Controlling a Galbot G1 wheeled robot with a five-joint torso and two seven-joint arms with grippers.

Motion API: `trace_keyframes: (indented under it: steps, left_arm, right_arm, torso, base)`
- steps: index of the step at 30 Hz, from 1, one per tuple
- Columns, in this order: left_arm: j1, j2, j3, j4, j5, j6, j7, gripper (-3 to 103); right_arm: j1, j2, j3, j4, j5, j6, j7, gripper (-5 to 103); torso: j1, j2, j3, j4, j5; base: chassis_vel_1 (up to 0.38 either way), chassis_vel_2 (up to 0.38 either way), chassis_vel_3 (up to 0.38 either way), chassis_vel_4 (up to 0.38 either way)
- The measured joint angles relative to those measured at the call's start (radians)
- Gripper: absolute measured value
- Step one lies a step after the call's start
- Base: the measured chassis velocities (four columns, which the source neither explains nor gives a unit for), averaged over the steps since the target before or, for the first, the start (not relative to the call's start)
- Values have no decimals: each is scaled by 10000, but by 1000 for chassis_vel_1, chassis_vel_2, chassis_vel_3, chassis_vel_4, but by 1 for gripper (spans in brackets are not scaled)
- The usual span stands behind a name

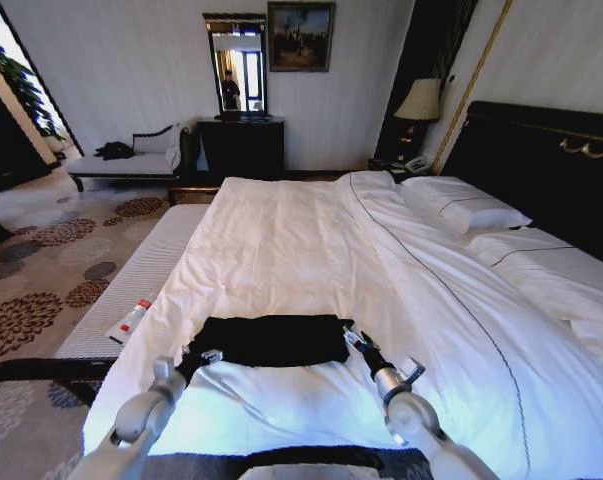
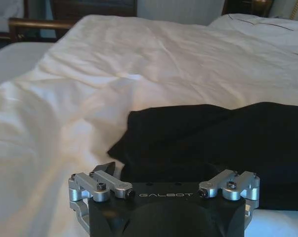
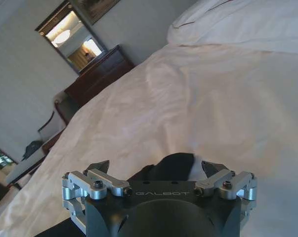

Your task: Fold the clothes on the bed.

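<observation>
Small tube (image 1: 131, 320) lies on the upholstered bench at the bed's left side, well apart from the shirt. Left gripper (image 1: 203, 356) sits low at the shirt's left edge, fingers spread, nothing between them; in the left wrist view the gripper (image 2: 163, 170) has black fabric just ahead of it. Shirt (image 1: 271, 338), black, folded into a wide flat band, lies across the white duvet (image 1: 281, 250) near the foot of the bed (image 1: 541, 160). Right gripper (image 1: 353, 338) is at the shirt's right edge, fingers apart; right wrist view shows a black corner (image 3: 171, 165) between its spread fingers (image 3: 213, 169), not pinched. Pillows (image 1: 471, 210) far right by the headboard.
</observation>
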Motion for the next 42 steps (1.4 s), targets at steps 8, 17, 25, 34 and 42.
trace_keyframes:
  steps: [8, 17, 25, 34, 42]
  left_arm:
    - [349, -79, -729, -563, -95, -121, -1, 100]
    - [-399, 30, -2868, -3533, -4701, 622, -1098, 100]
    - [-722, -20, -3650, -5468, -6868, 1152, -1650, 100]
    - [-617, -292, -3470, -5701, -6650, 1261, -1737, 100]
    - [-601, -353, -3514, -5612, -6590, 1262, -1741, 100]
  right_arm:
    - [-381, 206, 258, 85, 88, 152, 511, 100]
    - [-1084, 871, 88, 714, 426, 166, 622, 100]
    - [-1041, 1195, -592, 401, 488, 65, 630, 100]
    - [-662, 1259, -894, -30, 1057, -84, 297, 100]
    - [-277, 1573, -1186, -380, 1153, -53, -40, 100]
  torso:
    - [0, 1, -1, -1, -2]
    - [0, 2, -1, -7, 1]
    - [0, 2, -1, 0, -1]
    - [0, 2, 0, 0, -1]
    - [2, 2, 0, -1, 0]
  base:
    - [0, 0, 0, 0]
    - [0, 0, 0, 0]
    - [0, 0, 0, 0]
    - [0, 0, 0, 0]
    - [0, 0, 0, 0]
